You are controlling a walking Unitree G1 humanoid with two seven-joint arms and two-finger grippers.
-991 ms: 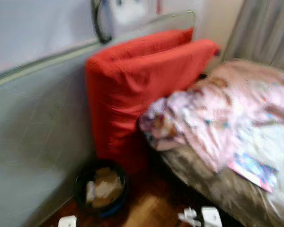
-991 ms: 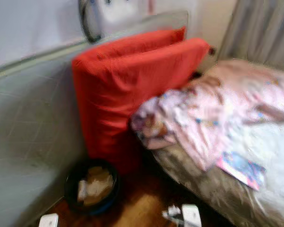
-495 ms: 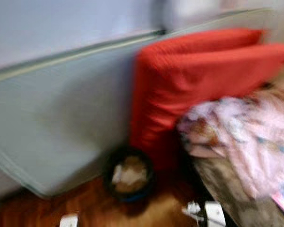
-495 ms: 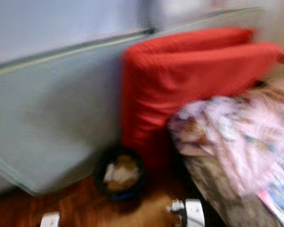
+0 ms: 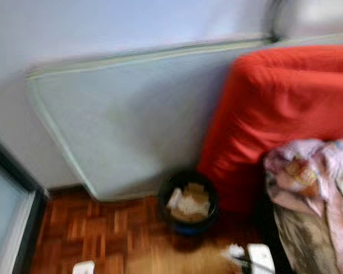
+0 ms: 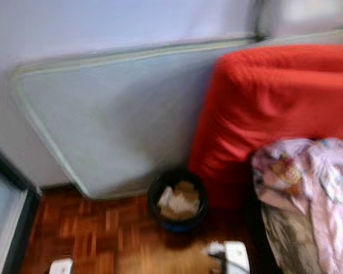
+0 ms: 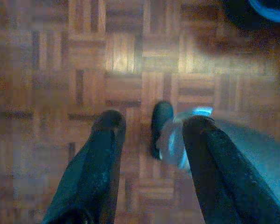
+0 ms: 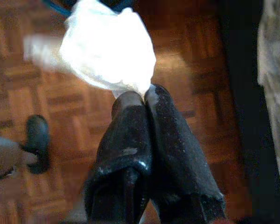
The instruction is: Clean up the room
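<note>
Right tool (image 8: 144,95) pinched shut on white tissue wad (image 8: 107,51) near black bin (image 5: 188,202); left tool (image 7: 151,123) spread wide, empty, above parquet floor (image 7: 46,70).

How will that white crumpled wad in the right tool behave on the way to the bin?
The white wad looks like thin tissue or plastic, pinched by one edge in the shut right tool, so it is probably very light and floppy. It may sway or tear loose if swung fast. Dropped over the black bin, it would likely flutter rather than fall straight.
</note>
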